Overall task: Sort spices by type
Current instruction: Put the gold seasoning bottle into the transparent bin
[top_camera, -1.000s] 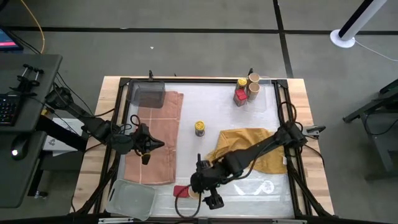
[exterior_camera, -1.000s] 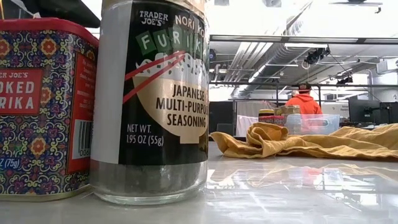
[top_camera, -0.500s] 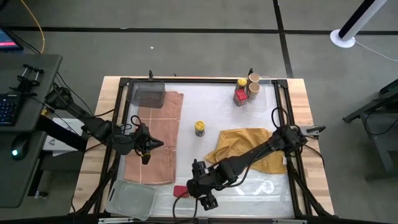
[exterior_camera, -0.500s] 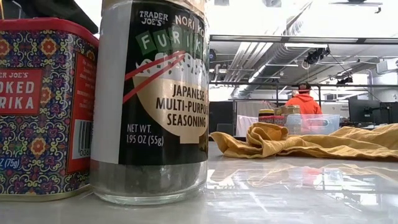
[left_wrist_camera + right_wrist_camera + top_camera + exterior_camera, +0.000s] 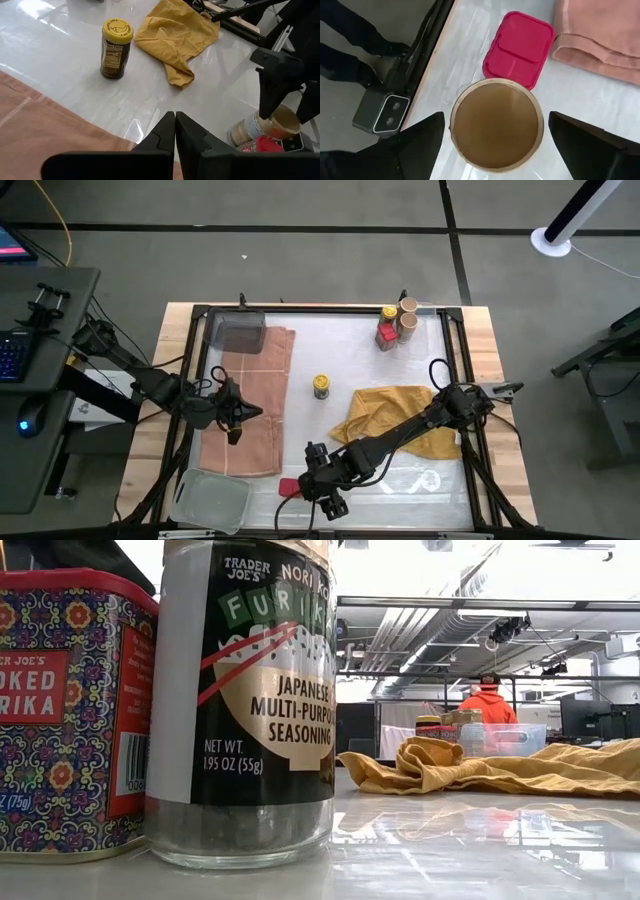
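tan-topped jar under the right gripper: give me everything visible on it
The tan-topped jar is a round glass cylinder with a flat, matte tan lid, standing upright at the table's near edge. Its black label reads Japanese multi-purpose seasoning in the low view, with dark contents showing below. A red tin stands right beside it; contact can't be told. The right gripper is open, one finger on either side of the lid, not visibly touching it.

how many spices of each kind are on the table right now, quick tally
yellow-capped jars: 2
tan-topped jars: 3 (two stand tight together in the far cluster, so this count is less sure)
red tins: 2
total: 7
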Motion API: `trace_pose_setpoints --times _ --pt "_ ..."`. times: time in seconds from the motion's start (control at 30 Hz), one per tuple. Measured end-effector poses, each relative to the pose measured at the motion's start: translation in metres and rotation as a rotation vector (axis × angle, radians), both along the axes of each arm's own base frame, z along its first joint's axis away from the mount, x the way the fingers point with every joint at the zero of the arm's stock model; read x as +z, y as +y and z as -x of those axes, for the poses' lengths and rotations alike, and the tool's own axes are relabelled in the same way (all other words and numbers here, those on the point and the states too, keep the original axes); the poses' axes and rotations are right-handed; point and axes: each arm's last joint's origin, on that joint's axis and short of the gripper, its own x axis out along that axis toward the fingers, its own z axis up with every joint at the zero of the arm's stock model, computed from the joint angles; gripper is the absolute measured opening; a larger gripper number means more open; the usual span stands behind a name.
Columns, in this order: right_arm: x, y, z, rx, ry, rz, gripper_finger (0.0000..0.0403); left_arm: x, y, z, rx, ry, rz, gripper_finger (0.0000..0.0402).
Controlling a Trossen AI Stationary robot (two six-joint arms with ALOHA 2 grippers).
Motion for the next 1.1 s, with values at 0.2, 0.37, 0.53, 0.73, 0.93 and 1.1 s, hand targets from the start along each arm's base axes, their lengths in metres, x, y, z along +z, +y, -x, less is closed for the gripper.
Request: trace_pose_setpoints --times 0.2,0.37,0.53,0.73,0.93,1.1 --pt "-0.008 0.001 -0.003 0.001 0.011 0.002 0.0353 0.000 0.000 0.000 -0.001 0.002 -0.003 0.0000" --pt "-0.022 0.003 -0.006 0.003 0.034 0.016 0.0353 0.000 0.000 0.000 -0.010 0.004 -0.017 0.0000" --pt "-0.022 0.002 -0.007 -0.025 0.016 0.031 0.0353 0.000 0.000 0.000 -0.011 0.004 -0.018 0.0000" --pt "-0.020 0.000 -0.009 -0.041 0.003 0.032 0.0320 0.000 0.000 0.000 -0.006 0.002 -0.022 0.0000" --pt "-0.019 -0.002 -0.010 -0.072 0.010 0.018 0.0271 0.001 0.000 -0.001 0.006 -0.017 -0.020 0.0000" --pt "-0.002 -0.022 0.000 -0.178 0.103 0.019 0.0271 0.011 0.005 -0.010 0.030 -0.111 -0.040 0.0000"
